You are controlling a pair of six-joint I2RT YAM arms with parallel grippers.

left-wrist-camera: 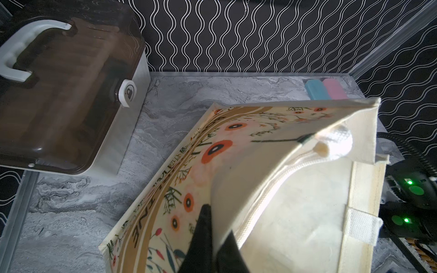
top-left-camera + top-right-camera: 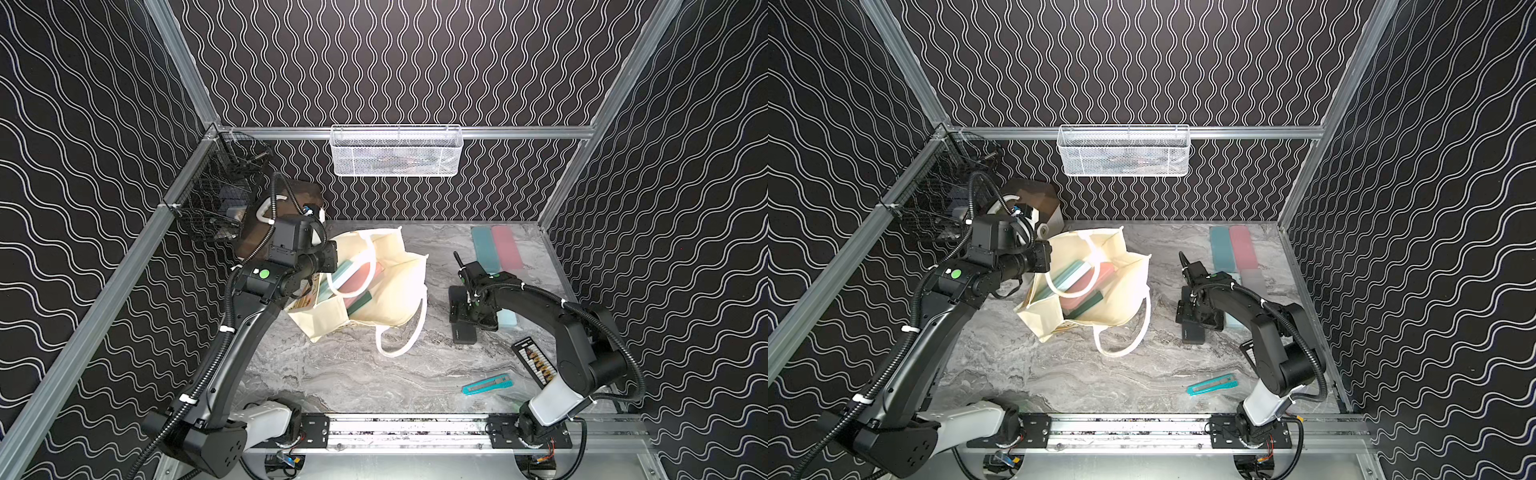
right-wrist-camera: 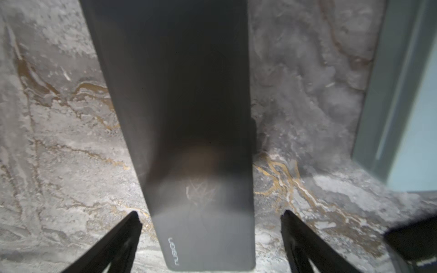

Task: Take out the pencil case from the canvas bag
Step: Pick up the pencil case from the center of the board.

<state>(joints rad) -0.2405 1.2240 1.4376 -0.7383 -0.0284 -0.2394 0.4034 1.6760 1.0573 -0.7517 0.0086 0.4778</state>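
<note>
My left pincer (image 1: 214, 238) clamps the canvas bag (image 2: 395, 286) by its rim, mouth held open on the tabletop (image 2: 353, 374).
My right pincer (image 3: 210, 216), wrist bent straight down, stands released astride a black pencil case (image 3: 179, 94) lying outside the bag; teal and pink cases (image 2: 1071, 274) lie inside, so I judge the job partly done.

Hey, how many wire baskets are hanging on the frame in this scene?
2. A white mesh basket hangs on the back rail; a black wire basket hangs on the side rail, in the far corner. No others show.
</note>
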